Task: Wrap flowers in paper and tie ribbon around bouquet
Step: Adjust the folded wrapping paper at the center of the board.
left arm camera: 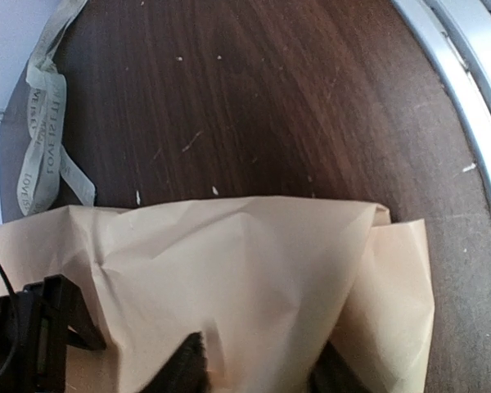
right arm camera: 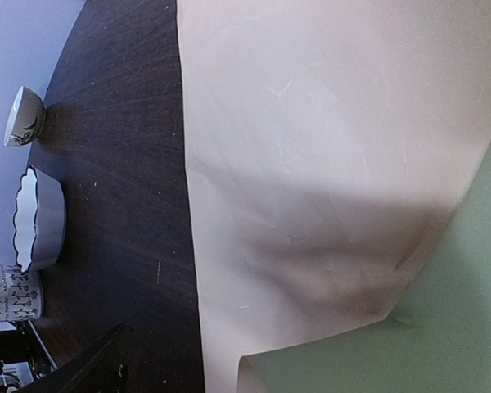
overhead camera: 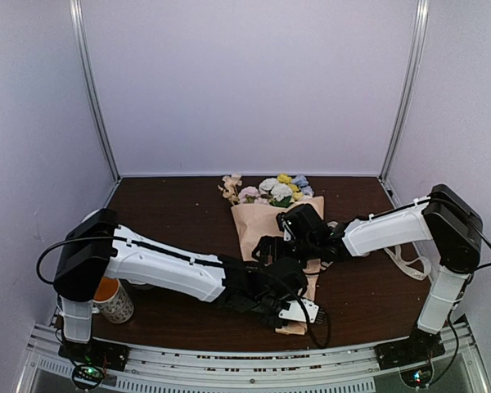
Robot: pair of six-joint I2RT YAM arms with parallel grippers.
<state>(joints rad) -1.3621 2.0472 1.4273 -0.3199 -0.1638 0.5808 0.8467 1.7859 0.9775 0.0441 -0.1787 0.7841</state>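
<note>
Left gripper (left arm camera: 258,370) straddles the paper (left arm camera: 229,278) at its narrow end, pinching or not I can't tell. The right gripper (overhead camera: 266,246) hangs wide over the bouquet (overhead camera: 266,219) lying on the table (overhead camera: 172,213). I'd keep that fold flat before going for the nearby ribbon (left arm camera: 42,155).

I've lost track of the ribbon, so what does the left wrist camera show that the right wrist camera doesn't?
Only the left wrist view shows the ribbon, lying on the table beside the paper's edge, and the table's metal rim. Only the right wrist view shows the paper's sage-green side, a white scalloped bowl, a small white cup and a patterned cup. Both views show the peach face of the paper spread over the dark wooden table.
</note>
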